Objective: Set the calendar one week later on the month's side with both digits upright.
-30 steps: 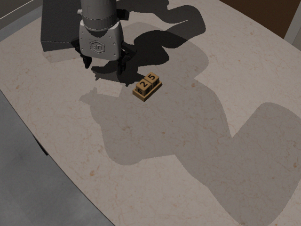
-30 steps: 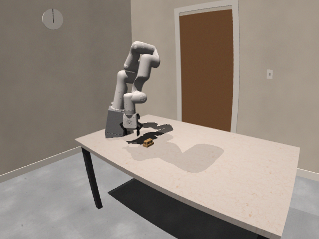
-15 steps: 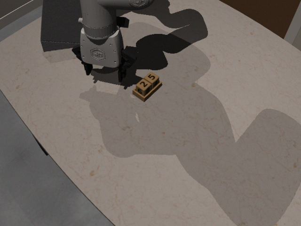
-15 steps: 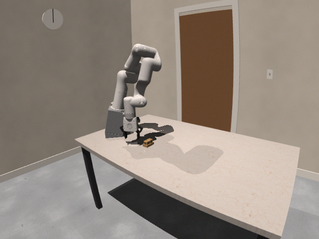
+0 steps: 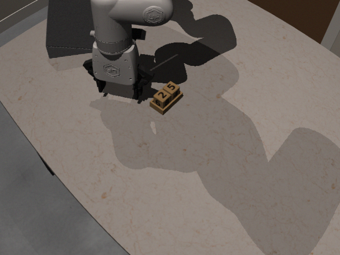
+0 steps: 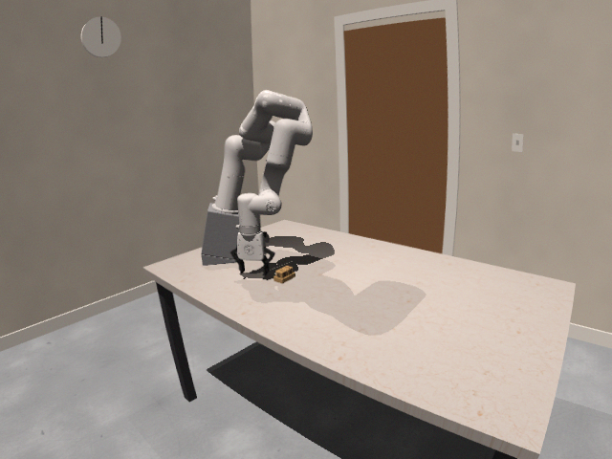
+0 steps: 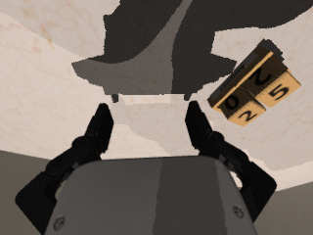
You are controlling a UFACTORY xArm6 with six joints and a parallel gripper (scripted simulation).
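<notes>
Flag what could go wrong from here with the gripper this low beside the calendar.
1. The open gripper hangs low right beside the tray; a sideways move could shove it.
2. The cubes sit tight together, so wide fingers may nudge the neighbour.
3. The month side shows only in the wrist view, too blurred to read; a wrong face could get set.

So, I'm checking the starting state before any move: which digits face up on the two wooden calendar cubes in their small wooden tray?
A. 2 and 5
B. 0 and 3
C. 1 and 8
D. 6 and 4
A: in the top view the two wooden cubes sit side by side in the small wooden tray with 2 and 5 on their upper faces, while the open black gripper stands beside them, empty.
</notes>
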